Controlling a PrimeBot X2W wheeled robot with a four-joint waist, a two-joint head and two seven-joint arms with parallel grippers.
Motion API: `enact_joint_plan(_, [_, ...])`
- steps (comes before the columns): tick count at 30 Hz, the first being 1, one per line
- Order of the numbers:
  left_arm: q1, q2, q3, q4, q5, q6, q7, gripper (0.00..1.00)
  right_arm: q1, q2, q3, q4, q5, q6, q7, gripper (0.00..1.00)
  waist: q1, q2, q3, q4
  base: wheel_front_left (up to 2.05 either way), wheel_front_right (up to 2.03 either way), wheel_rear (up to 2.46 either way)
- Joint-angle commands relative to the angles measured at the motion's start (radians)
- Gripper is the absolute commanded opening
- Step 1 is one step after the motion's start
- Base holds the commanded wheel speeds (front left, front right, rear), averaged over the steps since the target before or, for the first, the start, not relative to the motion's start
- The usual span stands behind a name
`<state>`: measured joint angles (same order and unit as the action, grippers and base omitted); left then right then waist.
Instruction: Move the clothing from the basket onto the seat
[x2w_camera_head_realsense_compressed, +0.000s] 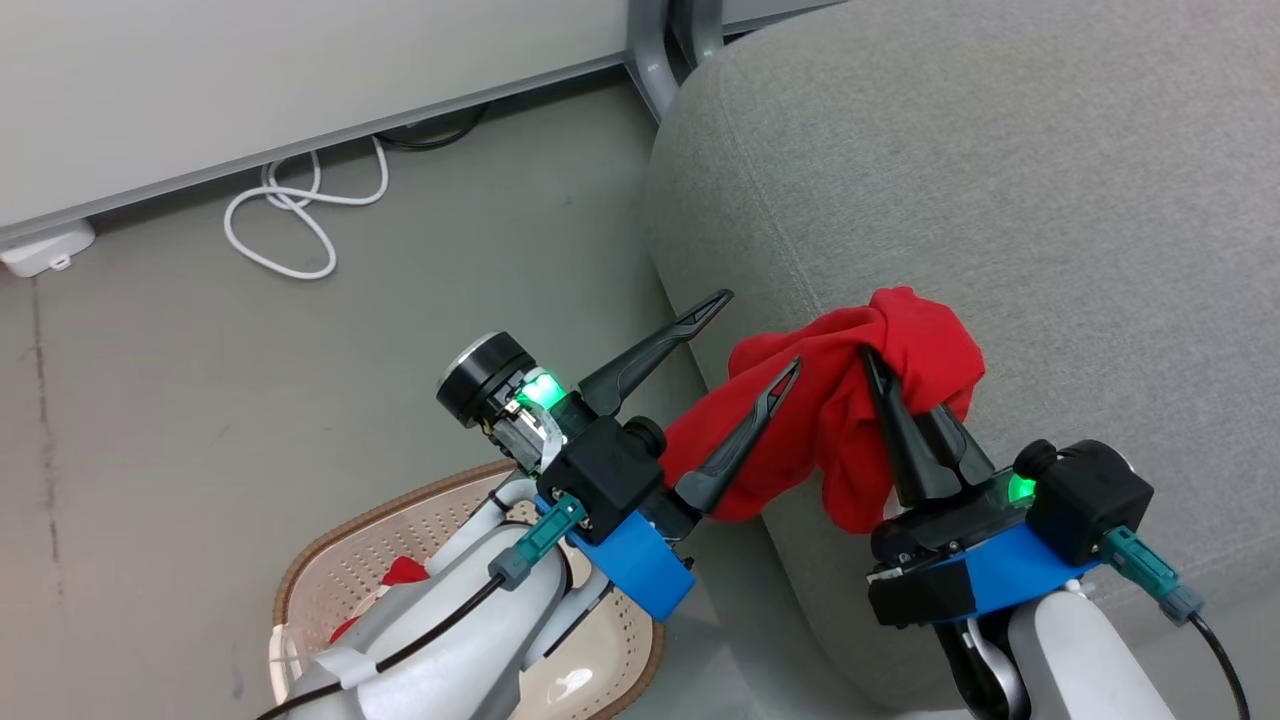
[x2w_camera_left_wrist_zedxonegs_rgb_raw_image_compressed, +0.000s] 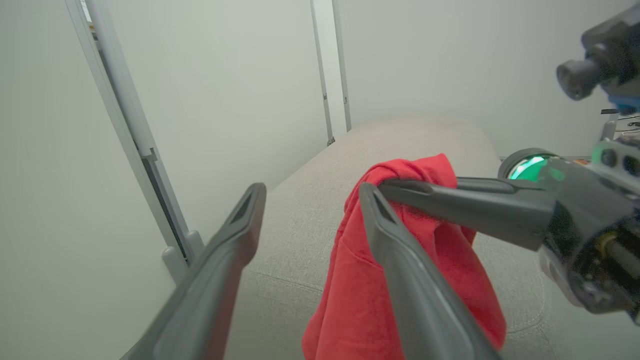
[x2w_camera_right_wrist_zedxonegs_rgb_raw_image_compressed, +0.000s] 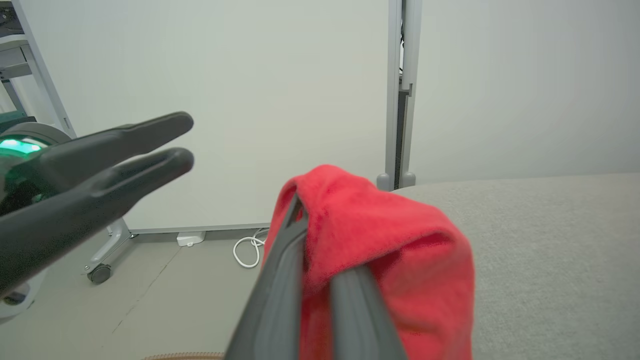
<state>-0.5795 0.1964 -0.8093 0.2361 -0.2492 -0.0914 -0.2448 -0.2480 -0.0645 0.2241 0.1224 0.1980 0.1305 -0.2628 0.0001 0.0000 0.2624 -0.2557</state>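
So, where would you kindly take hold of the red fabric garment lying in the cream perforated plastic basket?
Pinch the red fabric garment at its raised fold, from straight above: the walls of the cream perforated basket block side approaches; the rest is hidden.

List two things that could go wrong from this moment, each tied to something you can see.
1. The garment, clamped in the right gripper, hangs over the rounded edge of the seat; released here, it might slide to the floor.
2. The open left gripper has a finger close by the garment and could snag it.
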Motion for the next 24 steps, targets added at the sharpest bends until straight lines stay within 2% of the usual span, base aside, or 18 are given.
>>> enact_joint_plan(1, [-0.018,0.006,-0.002,0.005,0.004,-0.002,0.002,1.00,0.012,0.005,-0.010,-0.008,-0.007,0.000,-0.003,0.00,-0.0001,0.0000,-0.001,-0.015,0.00,0.00,0.00])
enact_joint_plan(8, [-0.017,0.011,-0.015,0.021,0.003,0.002,-0.001,1.00,0.028,0.010,-0.052,-0.020,-0.012,0.000,-0.003,0.00,-0.0001,0.0000,0.008,-0.049,0.00,0.00,0.00])
enact_joint_plan(15, [-0.027,0.006,-0.020,0.035,0.001,0.005,-0.004,1.00,0.010,0.011,-0.104,-0.045,-0.016,0.000,-0.003,0.00,-0.0001,0.0000,0.012,-0.036,0.00,0.00,0.00])
enact_joint_plan(24, [-0.062,-0.005,-0.020,0.030,0.010,0.011,-0.012,1.00,-0.169,-0.053,-0.240,-0.105,-0.041,0.000,-0.003,0.00,-0.0001,0.0000,0.067,0.017,0.00,0.00,0.00])
